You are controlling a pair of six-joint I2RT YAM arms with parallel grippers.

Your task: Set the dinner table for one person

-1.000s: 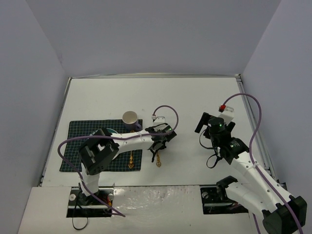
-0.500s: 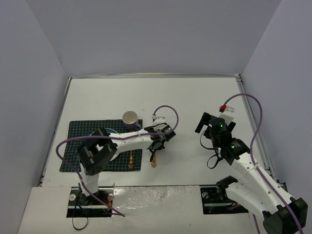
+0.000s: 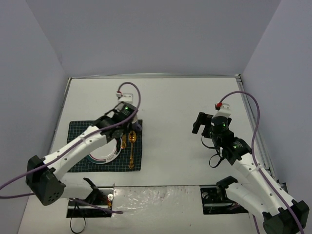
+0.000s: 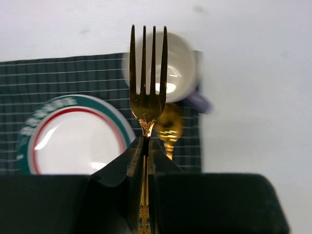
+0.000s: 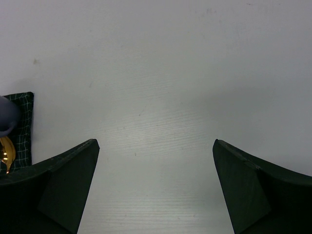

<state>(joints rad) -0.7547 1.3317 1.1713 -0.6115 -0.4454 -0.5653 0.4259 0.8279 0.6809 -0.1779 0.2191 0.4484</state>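
Note:
My left gripper (image 4: 147,141) (image 3: 123,130) is shut on the neck of a gold fork (image 4: 147,105) (image 3: 123,141). The fork's tines point away from me, above the white-and-purple cup (image 4: 181,73) (image 3: 138,127). Below it, a white plate (image 4: 73,141) (image 3: 105,155) with a green and red rim lies on the dark green checked cloth (image 4: 48,73) (image 3: 78,131). A gold spoon (image 4: 168,127) (image 3: 131,148) lies right of the plate. My right gripper (image 5: 155,141) (image 3: 200,124) hangs open and empty over the bare white dinner table (image 5: 156,73) (image 3: 185,97).
Grey walls close in the table on three sides, and a thin metal rim (image 3: 241,77) runs along its edges. Purple cables (image 3: 253,105) loop above both arms. In the right wrist view the cloth's corner (image 5: 22,126) and the cup (image 5: 6,117) show at far left.
The left arm has swung from the bare table right of the cloth to over the cloth, carrying the fork, and its jaws are shut on it. The right arm has shifted only slightly.

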